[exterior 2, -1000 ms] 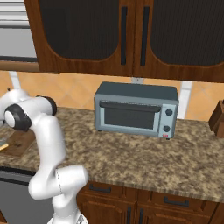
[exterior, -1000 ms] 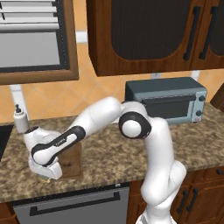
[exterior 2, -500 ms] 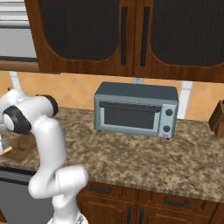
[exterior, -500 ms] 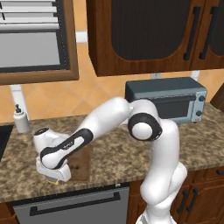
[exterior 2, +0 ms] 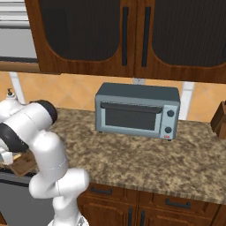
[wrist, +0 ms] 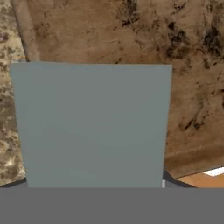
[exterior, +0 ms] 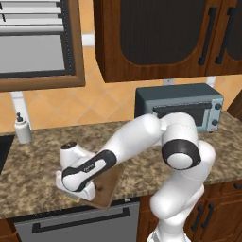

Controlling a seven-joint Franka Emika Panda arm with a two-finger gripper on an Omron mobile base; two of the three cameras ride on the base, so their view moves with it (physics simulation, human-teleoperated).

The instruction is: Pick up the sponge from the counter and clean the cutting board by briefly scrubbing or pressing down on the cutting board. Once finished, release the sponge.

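Sponge [wrist: 92, 124]: flat grey-blue rectangular face, close up, lying over cutting board, covering its near part. Cutting board [wrist: 131, 39]: dark brown wood with darker stains, flat on speckled brown-tan granite surface [exterior: 33, 175], near front edge, one corner reaching past that edge [exterior: 101, 204].

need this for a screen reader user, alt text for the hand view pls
A flat grey-blue rectangular sponge fills the centre, close to the camera, over a dark brown stained wooden cutting board. A strip of speckled brown granite counter runs down the left edge.
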